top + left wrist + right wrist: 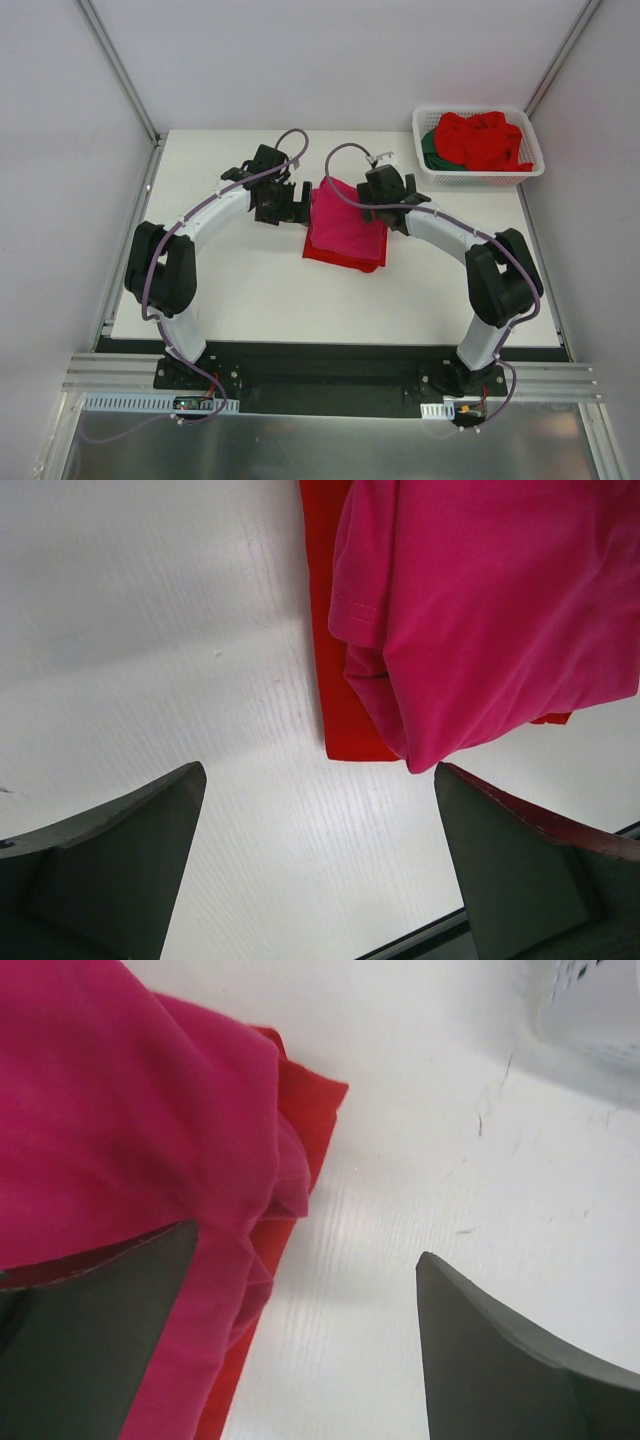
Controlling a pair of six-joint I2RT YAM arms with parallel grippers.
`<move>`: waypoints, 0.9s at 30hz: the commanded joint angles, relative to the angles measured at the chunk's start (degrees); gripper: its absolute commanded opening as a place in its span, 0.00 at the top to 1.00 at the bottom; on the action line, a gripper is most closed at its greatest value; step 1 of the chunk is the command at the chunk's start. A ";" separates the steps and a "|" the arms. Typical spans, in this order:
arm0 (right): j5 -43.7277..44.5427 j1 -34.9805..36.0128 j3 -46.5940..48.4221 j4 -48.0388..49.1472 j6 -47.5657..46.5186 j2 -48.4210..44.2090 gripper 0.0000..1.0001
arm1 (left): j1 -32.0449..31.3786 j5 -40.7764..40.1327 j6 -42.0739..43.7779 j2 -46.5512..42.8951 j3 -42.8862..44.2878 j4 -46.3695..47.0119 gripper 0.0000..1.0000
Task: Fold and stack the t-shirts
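T-shirt in magenta [345, 215] covers seemingly folded red t-shirt [335, 258].

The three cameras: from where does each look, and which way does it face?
Top external: above and behind, looking down on the table; shows left arm, right arm, basket.
Left wrist: on the left arm, facing down past the open left gripper at the pink t-shirt lying on a red t-shirt.
Right wrist: on the right arm, facing down past the open right gripper at that pile's other side.
Shared: all show that pile.
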 commanded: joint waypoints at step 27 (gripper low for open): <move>-2.52 2.04 -4.53 12.54 -3.41 -4.46 0.49 | -0.87 5.05 8.71 21.96 27.32 3.26 0.01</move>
